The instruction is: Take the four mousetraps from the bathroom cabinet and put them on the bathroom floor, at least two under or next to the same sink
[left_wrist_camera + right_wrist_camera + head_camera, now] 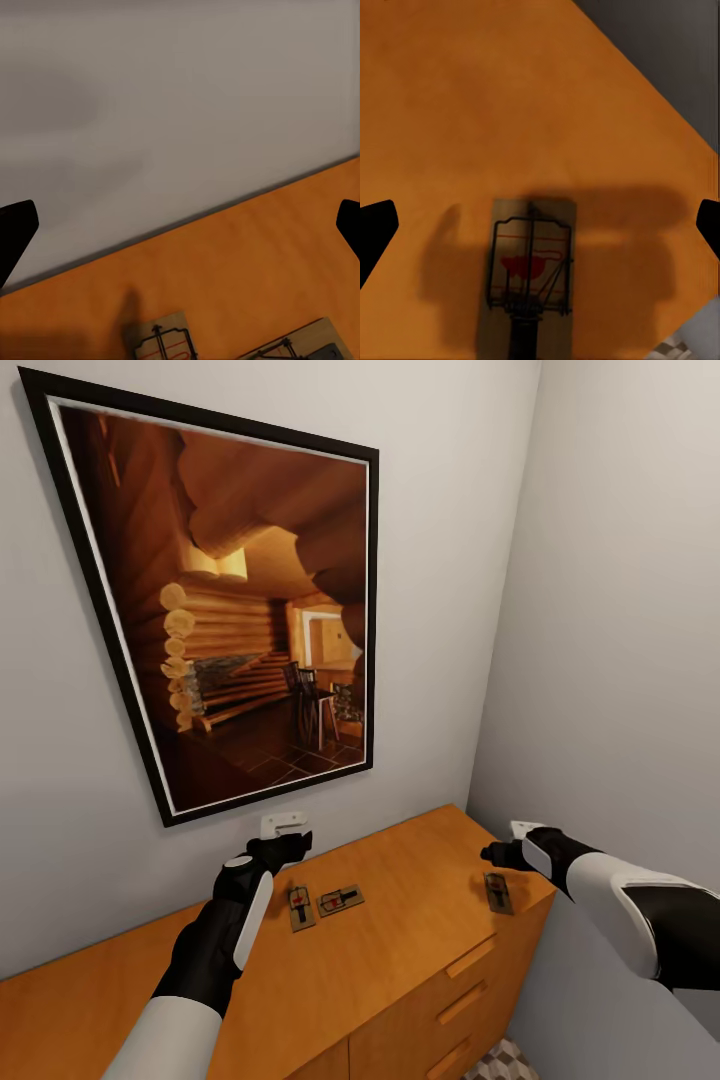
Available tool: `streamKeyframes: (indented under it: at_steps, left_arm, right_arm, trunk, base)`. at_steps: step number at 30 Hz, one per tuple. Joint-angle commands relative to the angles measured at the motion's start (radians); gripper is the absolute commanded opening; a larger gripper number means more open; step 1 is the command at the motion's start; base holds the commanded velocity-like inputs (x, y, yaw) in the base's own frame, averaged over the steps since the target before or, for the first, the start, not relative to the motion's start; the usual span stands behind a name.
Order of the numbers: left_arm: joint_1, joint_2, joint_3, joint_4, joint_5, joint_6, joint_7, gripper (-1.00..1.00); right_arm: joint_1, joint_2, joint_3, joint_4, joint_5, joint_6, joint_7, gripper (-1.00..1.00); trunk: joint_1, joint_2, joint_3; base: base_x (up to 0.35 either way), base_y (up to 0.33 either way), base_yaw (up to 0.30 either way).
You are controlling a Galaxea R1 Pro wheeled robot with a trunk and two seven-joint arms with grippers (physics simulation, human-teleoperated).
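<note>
Mousetraps (328, 905), flat tan boards, lay on the smooth orange-brown cabinet (420, 960); one (497, 892) near its corner. Both grippers (284, 826) (524, 828) hung wide open, empty.

Head view: high, looking down over the cabinet's surface (400, 930) toward the wall. Left wrist view: low, facing the wall edge. Right wrist view: close above one mousetrap (531, 266), shared with head view (497, 892).
</note>
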Motion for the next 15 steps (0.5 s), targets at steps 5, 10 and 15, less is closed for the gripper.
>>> streamKeyframes:
  at_steps: [5,10,15]
  left_arm:
    - [0.000,0.000,-0.002,-0.001,0.006,0.005,0.006,1.00]
    - [0.000,0.000,-0.001,-0.001,0.005,0.005,0.006,1.00]
    - [0.000,0.000,-0.002,-0.001,0.005,0.005,0.006,1.00]
  right_arm:
    - [-0.001,0.000,0.007,0.004,-0.011,-0.006,-0.004,1.00]
    - [-0.001,0.000,0.007,0.004,-0.012,0.004,-0.006,1.00]
    - [-0.001,0.000,0.007,0.004,-0.012,0.050,-0.006,1.00]
  trunk:
    - [0.000,-0.001,-0.001]
    - [0.000,-0.001,-0.001]
    - [0.000,-0.001,-0.001]
  base:
    - [0.000,0.000,0.000]
    - [0.000,0.000,0.000]
    - [0.000,0.000,0.000]
